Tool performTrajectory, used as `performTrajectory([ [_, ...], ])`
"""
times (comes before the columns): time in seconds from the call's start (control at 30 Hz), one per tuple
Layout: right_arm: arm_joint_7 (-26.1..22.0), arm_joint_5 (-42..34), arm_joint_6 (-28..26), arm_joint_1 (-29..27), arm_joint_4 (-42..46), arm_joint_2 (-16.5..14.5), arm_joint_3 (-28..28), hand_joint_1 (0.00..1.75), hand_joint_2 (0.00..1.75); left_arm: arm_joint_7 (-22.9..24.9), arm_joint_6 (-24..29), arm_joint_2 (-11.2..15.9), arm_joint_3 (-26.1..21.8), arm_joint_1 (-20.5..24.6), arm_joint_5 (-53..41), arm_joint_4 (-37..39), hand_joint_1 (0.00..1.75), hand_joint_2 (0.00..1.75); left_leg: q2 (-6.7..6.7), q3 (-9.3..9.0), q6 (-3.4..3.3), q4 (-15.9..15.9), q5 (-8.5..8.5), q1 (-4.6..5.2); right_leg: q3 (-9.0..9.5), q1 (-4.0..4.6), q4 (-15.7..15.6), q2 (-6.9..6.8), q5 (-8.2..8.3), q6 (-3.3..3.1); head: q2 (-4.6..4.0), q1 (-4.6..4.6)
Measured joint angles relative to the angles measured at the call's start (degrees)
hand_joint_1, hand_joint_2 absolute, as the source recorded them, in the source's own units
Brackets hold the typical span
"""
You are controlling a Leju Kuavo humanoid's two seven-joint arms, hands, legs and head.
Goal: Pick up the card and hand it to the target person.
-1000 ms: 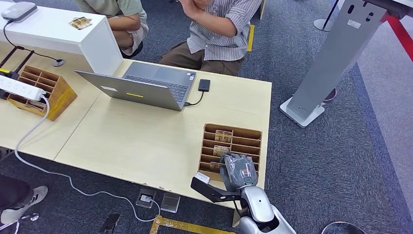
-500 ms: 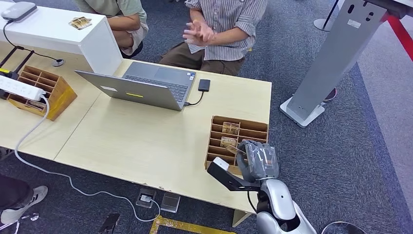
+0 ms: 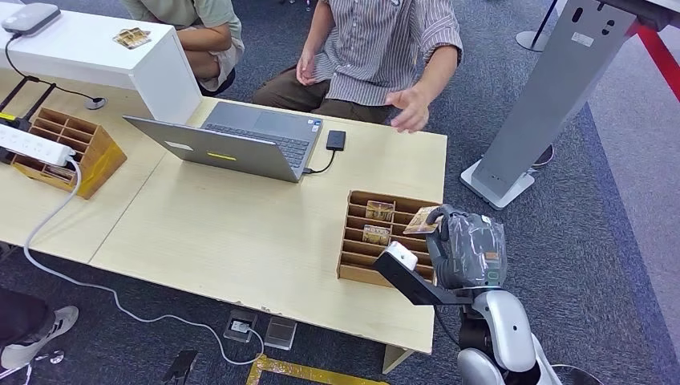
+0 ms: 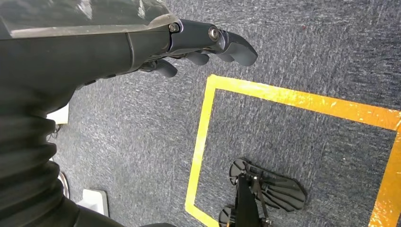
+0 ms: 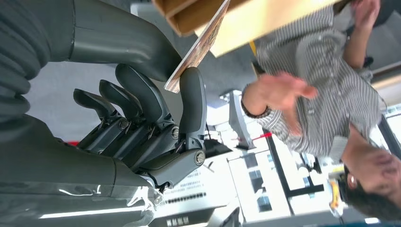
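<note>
Worktop of pale wood fills the left and centre of the head view. Person in striped shirt sits at its far edge, top centre, one open palm reaching out over the worktop's far right corner. Second person at upper left, mostly cropped. Open grey laptop sits centre-left, a small black drive cabled just beside it. Wooden slotted organiser stands near the worktop's right edge, lower centre-right, with two cards standing in its upper slots. A similar organiser at far left, a white power strip resting on it.

Right hand is raised at lower right, just beside the organiser's right side. It pinches the card between thumb and a finger; the other fingers curl below, seen in the right wrist view. Card tilts, clear of the slots; whether its edge touches the organiser's rim is hard to tell.

Left hand hangs over blue carpet with yellow floor tape, fingers loosely extended and apart, holding nothing.
</note>
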State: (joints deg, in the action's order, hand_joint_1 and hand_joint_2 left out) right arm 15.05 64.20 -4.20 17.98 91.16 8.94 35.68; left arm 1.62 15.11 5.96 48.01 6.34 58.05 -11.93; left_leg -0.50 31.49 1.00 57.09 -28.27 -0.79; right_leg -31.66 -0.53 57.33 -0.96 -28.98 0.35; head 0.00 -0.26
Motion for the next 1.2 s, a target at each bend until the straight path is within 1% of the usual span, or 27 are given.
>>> performTrajectory([
  [0.2,-1.95,1.13,-0.63,4.22,0.61,0.45,-1.98,1.75,1.75,-0.34,-1.89,0.51,0.27,0.07,-0.31,0.00,0.00,1.75,0.00,0.00,0.00,0.00,0.00,0.00,0.01,0.00,0.00,0.00,0.01,0.00,0.00,0.00],
  [0.37,-3.79,-0.02,-1.95,8.07,-1.50,0.16,-2.38,1.75,1.75,0.33,-1.95,0.77,0.35,0.12,-0.32,0.00,0.00,1.75,0.01,0.04,0.00,0.00,0.00,0.00,0.00,0.00,0.02,0.00,0.00,0.00,0.00,0.00],
  [0.5,-5.96,-3.38,-4.40,11.71,-5.69,-1.21,-2.37,1.75,1.75,0.93,-1.89,0.78,0.40,0.23,-0.39,0.00,0.00,1.75,0.00,0.07,0.00,0.00,0.01,0.00,-0.01,0.00,0.03,0.00,0.00,0.00,0.00,0.00],
  [0.63,-7.51,-6.29,-5.62,15.27,-10.65,-2.94,-2.34,1.74,1.75,0.91,-2.09,0.78,0.49,0.31,-0.77,0.00,0.00,1.75,0.03,0.06,0.00,0.00,0.02,0.00,0.00,0.00,0.03,-0.05,0.00,0.00,0.00,-0.01],
  [0.67,-7.80,-6.91,-5.75,16.01,-12.03,-3.34,-2.34,1.55,1.75,0.79,-2.18,0.79,0.54,0.31,-0.90,0.00,0.00,1.75,0.03,0.06,0.00,0.00,0.02,0.00,0.00,0.00,0.03,-0.06,0.00,0.00,0.00,0.00],
  [0.7,-7.99,-7.41,-5.84,16.63,-13.42,-3.70,-2.33,1.15,1.75,0.66,-2.26,0.80,0.62,0.31,-1.02,0.00,0.00,1.75,0.04,0.07,0.00,0.00,0.03,0.00,0.00,0.00,0.03,-0.06,0.00,0.00,0.00,0.01],
  [0.77,-8.15,-8.18,-5.90,17.45,-15.98,-4.32,-2.32,0.28,1.75,0.47,-2.33,0.82,0.84,0.31,-1.20,0.00,0.00,1.75,0.06,0.08,0.01,0.00,0.03,0.00,0.00,0.00,0.03,-0.07,0.00,0.00,0.00,0.01],
  [0.8,-8.16,-8.49,-5.90,17.64,-17.13,-4.59,-2.31,0.03,1.75,0.44,-2.36,0.83,0.97,0.31,-1.32,0.00,0.00,1.75,0.07,0.09,0.01,0.00,0.03,0.00,-0.01,0.00,0.03,-0.07,0.00,0.00,0.00,0.01],
  [0.83,-8.15,-8.81,-5.90,17.72,-18.12,-4.85,-2.30,0.00,1.75,0.46,-2.38,0.85,1.09,0.32,-1.43,0.00,0.00,1.75,0.08,0.10,0.01,0.00,0.03,0.00,-0.02,0.00,0.03,-0.07,0.00,0.00,0.00,0.00],
  [0.97,-8.28,-10.78,-5.60,17.67,-21.47,-5.58,-2.24,0.00,1.75,1.16,-2.21,1.06,1.37,0.33,-1.53,0.00,0.00,1.75,0.09,0.15,0.01,0.00,0.01,0.00,-0.10,0.00,0.03,-0.06,-0.01,0.00,0.00,0.00],
  [1.03,-8.42,-12.68,-5.12,16.60,-22.43,-5.84,-2.19,0.00,1.75,2.14,-1.59,1.14,1.44,0.32,-1.28,0.00,0.00,1.75,0.10,0.14,0.01,0.00,0.01,0.00,-0.11,0.00,0.03,-0.08,-0.01,0.00,0.00,-0.01],
  [1.2,-7.66,-17.72,-2.81,11.44,-18.66,-5.22,-2.32,0.00,1.75,3.57,0.40,1.09,1.44,0.19,-0.45,0.00,0.00,1.75,0.09,0.11,0.01,0.00,0.01,0.00,-0.15,0.00,0.01,-0.07,-0.02,0.00,0.00,-0.02],
])
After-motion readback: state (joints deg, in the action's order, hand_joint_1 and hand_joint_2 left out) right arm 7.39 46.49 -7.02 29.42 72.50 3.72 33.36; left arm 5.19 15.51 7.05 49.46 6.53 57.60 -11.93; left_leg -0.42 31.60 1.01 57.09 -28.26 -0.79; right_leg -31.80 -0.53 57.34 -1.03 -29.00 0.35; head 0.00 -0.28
